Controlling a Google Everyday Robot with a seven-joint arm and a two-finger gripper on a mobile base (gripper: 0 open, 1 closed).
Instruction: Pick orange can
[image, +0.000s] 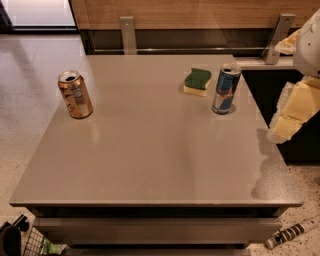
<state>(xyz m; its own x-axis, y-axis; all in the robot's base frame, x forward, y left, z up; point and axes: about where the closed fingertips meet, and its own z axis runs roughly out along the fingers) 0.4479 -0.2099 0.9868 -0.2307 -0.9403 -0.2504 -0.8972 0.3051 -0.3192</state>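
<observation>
The orange can (75, 94) stands upright on the far left of the grey table (150, 160). It is copper-orange with a silver open top and a white-grey label patch. My gripper (292, 111), cream-yellow, hangs at the right edge of the view, just beyond the table's right side. It is far from the orange can and holds nothing that I can see. Part of the white arm (309, 42) shows above it.
A slim blue-and-silver can (226, 89) stands upright at the far right of the table, with a green-and-yellow sponge (197, 82) just left of it. A wood-panelled wall with metal brackets runs behind. A speckled floor surrounds the table.
</observation>
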